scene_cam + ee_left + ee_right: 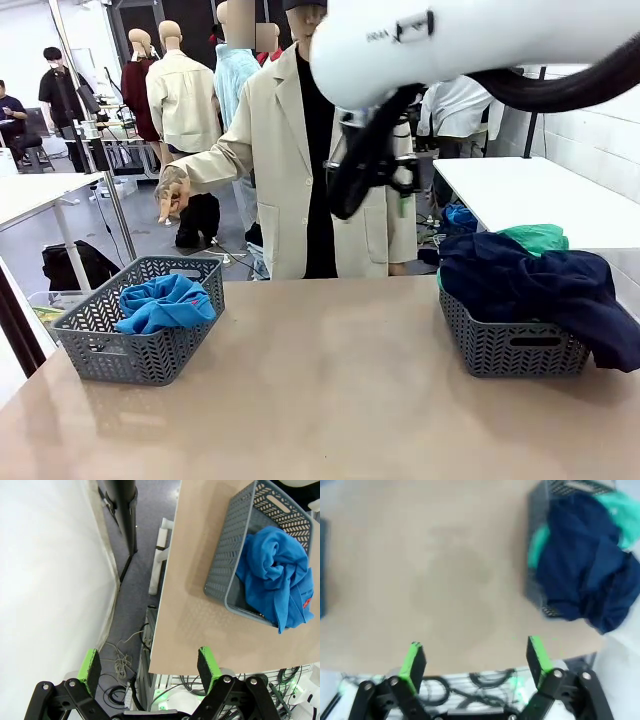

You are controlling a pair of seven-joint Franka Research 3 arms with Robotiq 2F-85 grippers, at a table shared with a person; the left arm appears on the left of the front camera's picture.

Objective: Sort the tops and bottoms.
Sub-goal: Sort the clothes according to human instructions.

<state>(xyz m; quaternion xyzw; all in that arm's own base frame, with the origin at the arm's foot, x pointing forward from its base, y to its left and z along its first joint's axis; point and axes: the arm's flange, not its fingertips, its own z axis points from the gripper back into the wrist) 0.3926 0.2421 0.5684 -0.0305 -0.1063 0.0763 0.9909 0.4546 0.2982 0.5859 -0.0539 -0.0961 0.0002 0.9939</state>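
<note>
A bright blue garment lies bunched in the grey basket at the table's left; the left wrist view shows the same blue garment in its basket. In the right basket, a dark navy garment spills over the rim, with an emerald green garment behind it. Navy cloth and green cloth also appear in the right wrist view. My left gripper is open over the table's edge and the floor. My right gripper is open, high above the table. The black garment is out of view.
A person in a beige coat stands at the far side, one hand held out. My right arm's white link crosses the top of the front view. Bare tabletop lies between the baskets. A white table stands behind on the right.
</note>
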